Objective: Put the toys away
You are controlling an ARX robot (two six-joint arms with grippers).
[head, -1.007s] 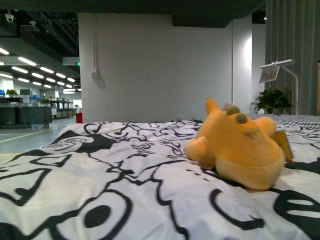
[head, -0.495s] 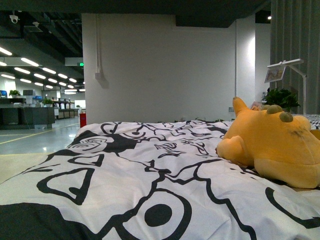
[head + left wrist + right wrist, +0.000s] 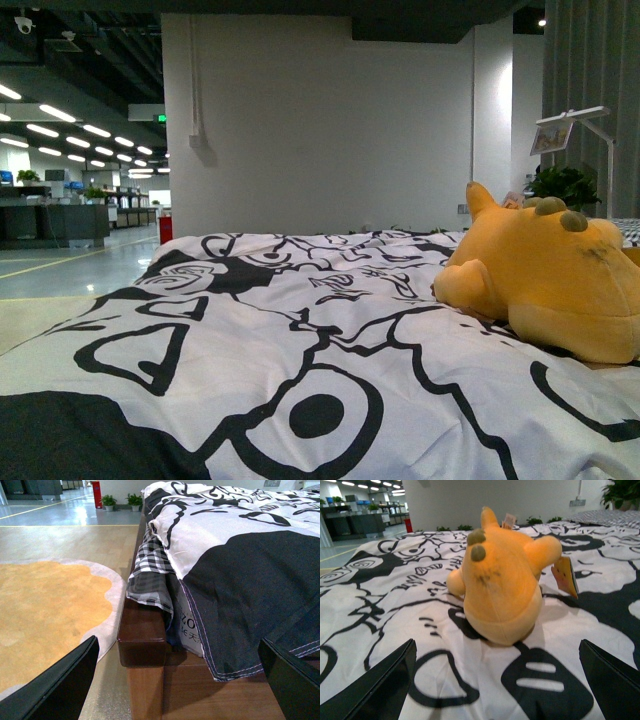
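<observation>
An orange-yellow plush toy (image 3: 552,276) lies on the black-and-white patterned bedding (image 3: 300,340), at the right edge of the front view. In the right wrist view the toy (image 3: 502,577) rests just ahead of my right gripper (image 3: 500,690), which is open over the bedding with nothing between its fingers; a small tag hangs at the toy's side. My left gripper (image 3: 182,685) is open at the bed's wooden corner (image 3: 142,640), holding nothing. Neither arm appears in the front view.
The bedding hangs over a dark wooden bed frame (image 3: 150,680). Beside the bed lies an orange rug (image 3: 50,610) on the floor. A white wall (image 3: 320,120), a lamp (image 3: 580,130) and a potted plant (image 3: 565,185) stand behind the bed.
The front view has moved left, so the plush toy shifted from right of centre to the right edge of the picture. The toy itself has not moved on the bedding.
</observation>
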